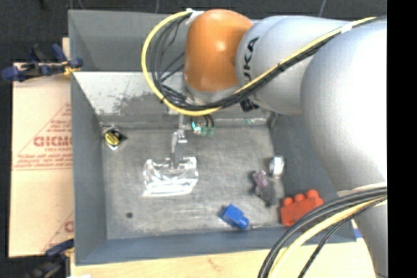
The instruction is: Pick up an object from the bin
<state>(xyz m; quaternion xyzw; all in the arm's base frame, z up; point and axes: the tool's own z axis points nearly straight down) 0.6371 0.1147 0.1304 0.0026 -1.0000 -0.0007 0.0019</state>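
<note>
Gripper (pixel 176 154), slim and metallic, hanging below the orange wrist cover (pixel 210 49) of the arm (pixel 326 81), which enters from the right and crosses the far half of the grey metal bin (pixel 88 159). The gripper points down over the middle of the bin floor. Whether it is spread or pressed together cannot be told from this view, and nothing can be seen pinched in it.

Directly under the gripper's tip lies a crumpled piece of clear plastic (pixel 171 177), glossy and roughly rectangular, flat on the floor slightly left of centre. The tip meets the far edge of this piece in the picture; whether the two touch or the tip hangs just above cannot be told.

The remaining things are scattered singly and lie well apart from the plastic. A small yellow-and-black thing (pixel 113 137) sits near the left wall, toward the far side. In the near right part of the bin lie four things: a small white-and-silver thing (pixel 277 166); just beside it, nearer the camera, a grey-purple lump (pixel 263 187) of irregular shape; a red toy brick (pixel 301 206) with studs on top, close to the right wall; and a blue block (pixel 234 217), tilted, near the front wall between the plastic and the brick.

Yellow and black cables (pixel 154 75) loop around the wrist cover.
</note>
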